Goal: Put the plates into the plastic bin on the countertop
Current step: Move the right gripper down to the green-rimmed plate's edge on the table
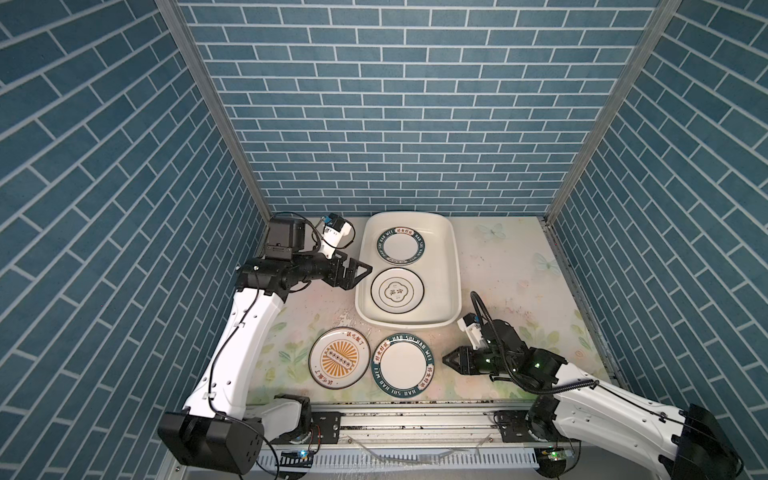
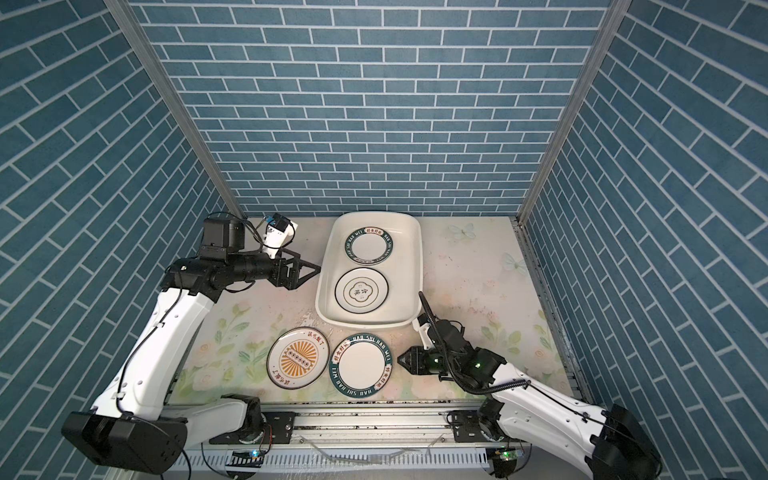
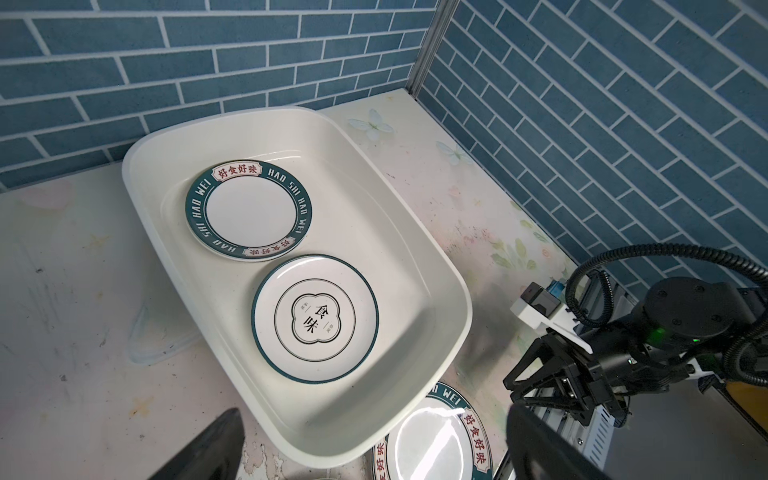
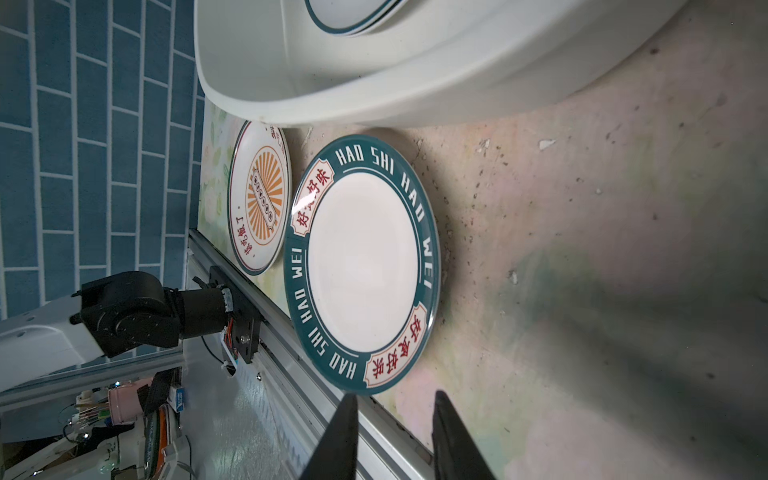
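Our right gripper (image 1: 445,358) sat part open and empty just beside the green-rimmed plate (image 1: 402,365), which lay flat on the countertop (image 1: 519,291) near the bin (image 1: 405,325). Our left gripper (image 1: 360,276) gaped empty by the bin's wall. We feared the fingers might shove the glossy plate into the sunburst plate (image 1: 339,357) just beside it instead of getting under its rim.
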